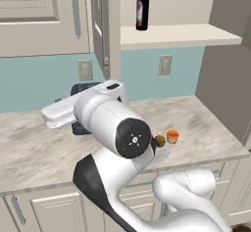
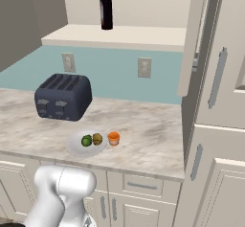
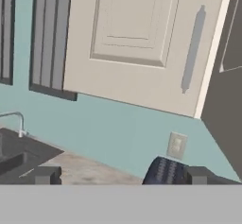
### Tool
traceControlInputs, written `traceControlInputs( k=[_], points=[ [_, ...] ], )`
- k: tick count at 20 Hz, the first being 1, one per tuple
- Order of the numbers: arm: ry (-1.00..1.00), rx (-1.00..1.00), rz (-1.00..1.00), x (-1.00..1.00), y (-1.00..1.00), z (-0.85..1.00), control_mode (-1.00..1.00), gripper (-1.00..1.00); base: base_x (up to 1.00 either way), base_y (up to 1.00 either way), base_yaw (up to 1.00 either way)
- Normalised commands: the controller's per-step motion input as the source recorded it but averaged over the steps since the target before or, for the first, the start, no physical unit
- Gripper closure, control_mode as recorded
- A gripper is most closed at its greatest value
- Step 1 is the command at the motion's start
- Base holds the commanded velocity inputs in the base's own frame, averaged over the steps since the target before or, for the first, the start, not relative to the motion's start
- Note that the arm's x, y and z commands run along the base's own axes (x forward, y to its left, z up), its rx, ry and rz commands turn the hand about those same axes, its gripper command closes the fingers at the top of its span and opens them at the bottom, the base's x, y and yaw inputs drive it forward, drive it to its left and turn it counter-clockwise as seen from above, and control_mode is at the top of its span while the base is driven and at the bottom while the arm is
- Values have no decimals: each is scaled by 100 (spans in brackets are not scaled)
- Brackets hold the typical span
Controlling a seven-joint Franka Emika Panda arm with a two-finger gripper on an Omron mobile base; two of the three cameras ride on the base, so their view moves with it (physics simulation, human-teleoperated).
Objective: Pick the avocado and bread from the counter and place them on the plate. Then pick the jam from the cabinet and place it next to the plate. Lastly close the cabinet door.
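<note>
The white plate (image 2: 74, 146) lies on the beige counter (image 2: 143, 140) in front of the toaster. On it sit the green avocado (image 2: 86, 141) and the brown bread (image 2: 97, 138), side by side. The orange jam (image 2: 113, 138) stands on the counter just right of the plate, also visible as jam (image 1: 172, 136) past my arm. The cabinet (image 2: 115, 32) has its door (image 2: 191, 39) swung open, seen edge-on. My gripper (image 3: 122, 176) is open with nothing between its fingertips (image 3: 45, 175); it is raised and faces the backsplash and a shut wall cabinet left of the open one.
A dark toaster (image 2: 63, 96) stands at the back of the counter. A tall wine bottle (image 2: 106, 5) stands on the cabinet shelf. A sink with a faucet (image 3: 16, 123) lies to the left. Wall outlets (image 2: 144, 67) sit on the teal backsplash.
</note>
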Motion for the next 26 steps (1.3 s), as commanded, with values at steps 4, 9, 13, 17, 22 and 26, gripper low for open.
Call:
traceControlInputs(
  k=[4, 9, 13, 17, 22, 26],
  points=[
    [-2, -10, -15, 67, 37, -1, -100, -100, 0, 0, 0],
    [-5, -9, -17, 62, 57, 0, -100, -100, 0, 0, 0],
    [-8, -7, -15, 44, 60, -4, -100, -100, 0, 0, 0],
    [-5, -3, -13, 47, 33, -8, -100, -100, 0, 0, 0],
    [-2, 0, -10, 57, 12, -5, -100, -100, 0, 0, 0],
    [0, 0, -8, 73, 0, -10, -100, -100, 0, 0, 0]
  ],
)
